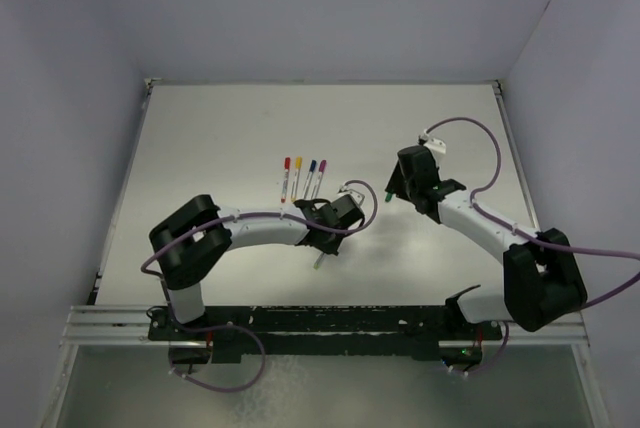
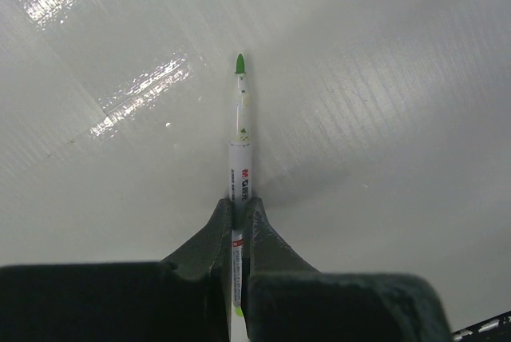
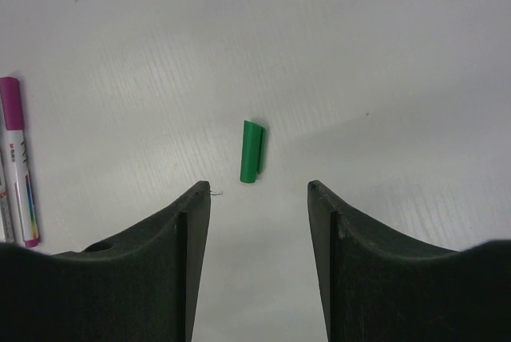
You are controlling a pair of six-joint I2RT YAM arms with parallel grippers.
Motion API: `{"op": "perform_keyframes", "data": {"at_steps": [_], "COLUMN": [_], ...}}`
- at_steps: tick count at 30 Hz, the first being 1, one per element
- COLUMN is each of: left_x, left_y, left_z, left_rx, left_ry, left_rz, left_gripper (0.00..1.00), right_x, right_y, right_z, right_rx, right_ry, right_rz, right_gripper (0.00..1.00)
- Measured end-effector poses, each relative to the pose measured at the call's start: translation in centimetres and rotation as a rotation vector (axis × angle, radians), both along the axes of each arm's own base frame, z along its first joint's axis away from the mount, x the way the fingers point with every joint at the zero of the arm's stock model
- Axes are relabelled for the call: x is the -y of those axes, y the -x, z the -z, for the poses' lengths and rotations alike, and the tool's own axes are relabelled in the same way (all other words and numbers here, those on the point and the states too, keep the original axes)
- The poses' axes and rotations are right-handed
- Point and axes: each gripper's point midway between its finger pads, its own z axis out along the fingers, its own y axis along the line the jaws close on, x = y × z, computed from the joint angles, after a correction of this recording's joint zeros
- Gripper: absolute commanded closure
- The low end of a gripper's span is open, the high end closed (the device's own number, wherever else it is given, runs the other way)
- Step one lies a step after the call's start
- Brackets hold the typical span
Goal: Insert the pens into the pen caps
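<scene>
The left fingers (image 2: 214, 240) pinch a green-tipped pen (image 2: 240, 158) around its barrel, the bare nib pointing away from the wrist. The right fingers (image 3: 185, 226) are spread wide. The green cap (image 3: 251, 152) lies flat on the bench (image 1: 220, 128) just ahead of the gap between them, touching neither. Four capped pens (image 1: 302, 177) — red, yellow, blue, magenta — lie side by side just beyond the left wrist. The magenta-capped pen (image 3: 17, 158) shows at the left edge of the right wrist view.
</scene>
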Motion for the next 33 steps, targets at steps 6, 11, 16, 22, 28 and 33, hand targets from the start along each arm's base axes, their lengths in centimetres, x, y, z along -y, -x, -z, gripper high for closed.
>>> {"op": "perform_keyframes", "data": {"at_steps": [6, 11, 16, 22, 28, 33], "left_x": [-0.2, -0.8, -0.8, -0.9, -0.9, -1.5], "left_y": [0.1, 0.3, 0.4, 0.4, 0.5, 0.9], "left_z": [0.0, 0.1, 0.2, 0.2, 0.2, 0.1], "left_rx": [-0.005, -0.017, -0.018, -0.020, -0.023, -0.023], "left_ry": [-0.015, -0.046, -0.049, -0.050, -0.047, -0.043], "left_rz": [0.015, 0.014, 0.012, 0.012, 0.019, 0.019], "left_gripper": [0.88, 0.83, 0.82, 1.00, 1.00, 1.00], "right_x": [-0.1, -0.4, -0.5, -0.7, -1.0, -1.0], "right_y": [0.3, 0.7, 0.9, 1.1, 0.7, -0.2], "right_z": [1.5, 2.7, 3.4, 4.2, 4.6, 4.9], "right_rx": [-0.047, -0.085, -0.106, -0.129, -0.146, -0.155], "right_ry": [0.011, 0.019, 0.026, 0.037, 0.049, 0.070], "right_rz": [-0.001, -0.012, -0.019, -0.024, -0.026, -0.018], "right_gripper": [0.46, 0.46, 0.46, 0.46, 0.49, 0.52]}}
